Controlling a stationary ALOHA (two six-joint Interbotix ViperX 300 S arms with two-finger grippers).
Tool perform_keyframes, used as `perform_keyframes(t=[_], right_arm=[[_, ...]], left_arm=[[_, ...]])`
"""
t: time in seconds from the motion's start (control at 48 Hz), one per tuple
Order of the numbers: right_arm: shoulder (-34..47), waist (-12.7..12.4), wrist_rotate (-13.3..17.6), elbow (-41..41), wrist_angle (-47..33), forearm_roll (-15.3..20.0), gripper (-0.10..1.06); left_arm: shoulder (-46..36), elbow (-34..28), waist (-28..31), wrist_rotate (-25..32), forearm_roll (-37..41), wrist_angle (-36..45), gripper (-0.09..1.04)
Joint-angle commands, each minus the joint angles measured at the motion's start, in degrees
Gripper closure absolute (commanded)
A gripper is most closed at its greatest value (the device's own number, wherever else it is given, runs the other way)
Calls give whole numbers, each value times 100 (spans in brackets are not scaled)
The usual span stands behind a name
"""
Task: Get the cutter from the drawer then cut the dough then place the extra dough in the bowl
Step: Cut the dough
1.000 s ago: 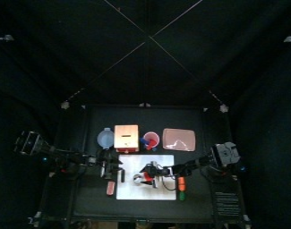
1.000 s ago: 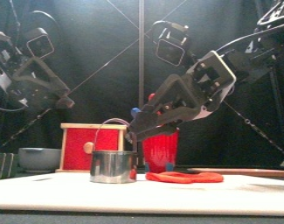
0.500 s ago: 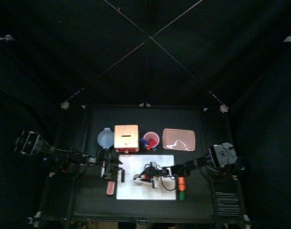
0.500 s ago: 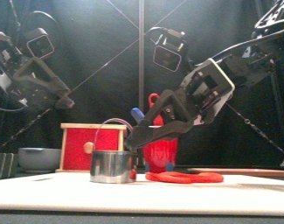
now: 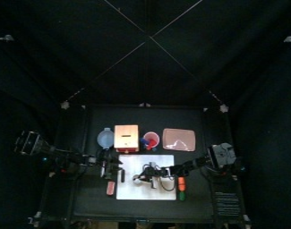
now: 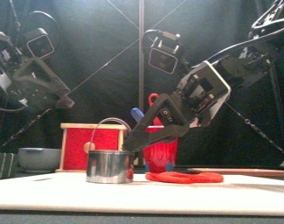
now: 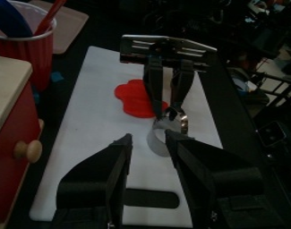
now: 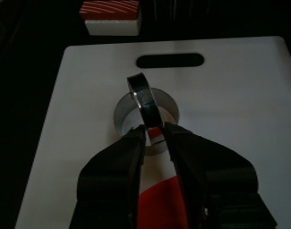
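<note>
The right claw (image 6: 137,140) had sunk lower over the cutter (image 6: 109,165) and was pinched shut on its wire handle. The cutter stood on the white cutting board (image 8: 76,107), just beside the red dough (image 6: 185,178). The left claw (image 7: 148,139) hung open and empty near the board's left edge

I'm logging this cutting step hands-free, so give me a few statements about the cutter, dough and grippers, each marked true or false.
1. The right gripper is shut on the cutter. True.
2. The cutter stands on top of the dough. False: it stands on the white board, beside the dough.
3. The left gripper is open and empty. True.
4. The dough lies in the bowl. False: it lies on the board.
</note>
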Motion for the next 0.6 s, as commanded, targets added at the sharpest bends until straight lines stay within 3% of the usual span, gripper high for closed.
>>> perform_keyframes(t=[0.021,0.604], right_arm=[[-237,9,0,-70,-18,9,31],[-369,18,9,-35,-18,26,31]], left_arm=[[-18,-79,-18,9,9,-53,19],[-18,-70,-18,9,9,-9,19]])
